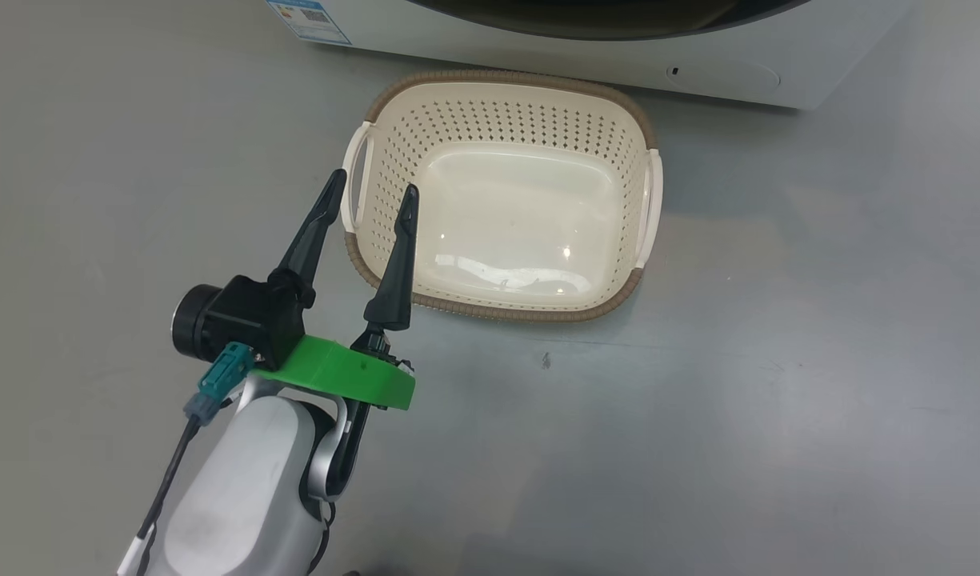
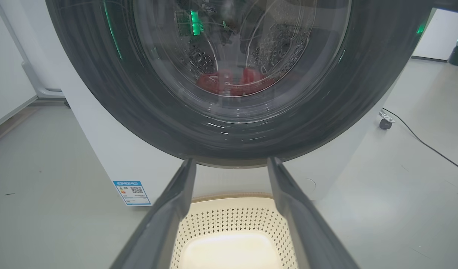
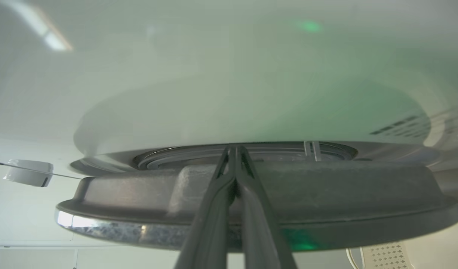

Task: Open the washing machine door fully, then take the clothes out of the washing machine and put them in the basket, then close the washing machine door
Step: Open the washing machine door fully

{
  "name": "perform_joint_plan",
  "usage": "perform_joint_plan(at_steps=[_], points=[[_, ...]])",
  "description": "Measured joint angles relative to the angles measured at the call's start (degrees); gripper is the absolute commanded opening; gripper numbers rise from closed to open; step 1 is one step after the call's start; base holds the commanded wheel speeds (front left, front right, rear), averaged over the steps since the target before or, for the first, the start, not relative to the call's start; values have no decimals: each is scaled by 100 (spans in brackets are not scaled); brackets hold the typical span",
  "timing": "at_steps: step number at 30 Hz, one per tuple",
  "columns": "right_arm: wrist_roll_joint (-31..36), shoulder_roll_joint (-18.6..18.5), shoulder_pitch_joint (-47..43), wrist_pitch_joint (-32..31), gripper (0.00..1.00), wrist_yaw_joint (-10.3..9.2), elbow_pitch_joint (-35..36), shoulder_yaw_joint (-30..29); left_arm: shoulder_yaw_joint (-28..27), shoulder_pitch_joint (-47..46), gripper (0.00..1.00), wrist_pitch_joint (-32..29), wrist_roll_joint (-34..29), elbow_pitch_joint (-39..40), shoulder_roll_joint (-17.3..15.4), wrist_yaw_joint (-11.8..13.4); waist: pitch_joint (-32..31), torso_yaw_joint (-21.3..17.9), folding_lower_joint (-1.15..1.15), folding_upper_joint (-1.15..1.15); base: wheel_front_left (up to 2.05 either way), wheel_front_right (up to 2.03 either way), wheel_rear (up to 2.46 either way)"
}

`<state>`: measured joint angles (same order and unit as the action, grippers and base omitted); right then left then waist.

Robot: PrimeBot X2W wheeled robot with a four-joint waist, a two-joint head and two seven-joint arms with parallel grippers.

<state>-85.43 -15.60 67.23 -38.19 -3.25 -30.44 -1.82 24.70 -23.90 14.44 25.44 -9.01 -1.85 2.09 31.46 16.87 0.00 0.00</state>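
Note:
The cream basket [image 1: 498,78] stands empty on the grey floor just in front of the white washing machine [image 1: 538,48]. My left gripper [image 1: 375,182] hovers open over the basket's left handle, holding nothing. Its wrist view looks past the open gripper [image 2: 231,160] and the basket [image 2: 232,216] at the washing machine door [image 2: 139,112], with red clothes [image 2: 232,82] visible through the glass. In the right wrist view my right gripper [image 3: 234,148] is shut, its tips at the narrow gap between the door [image 3: 326,194], seen edge-on, and the machine's white front.
A blue label [image 1: 308,20] sits at the machine's lower left corner and a round flap [image 1: 722,76] at its lower right. A castor wheel [image 2: 386,121] and a black cable lie on the floor to the machine's right. Open grey floor surrounds the basket.

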Motion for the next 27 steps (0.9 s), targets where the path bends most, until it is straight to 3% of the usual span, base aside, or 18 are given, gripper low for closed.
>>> perform_joint_plan(at_steps=[27], points=[[-434,-162,52,-1093,0,46,-301,75,18,-85,100,0,-68,-36,3,63,-12,-102,0,0,0,0,0]])
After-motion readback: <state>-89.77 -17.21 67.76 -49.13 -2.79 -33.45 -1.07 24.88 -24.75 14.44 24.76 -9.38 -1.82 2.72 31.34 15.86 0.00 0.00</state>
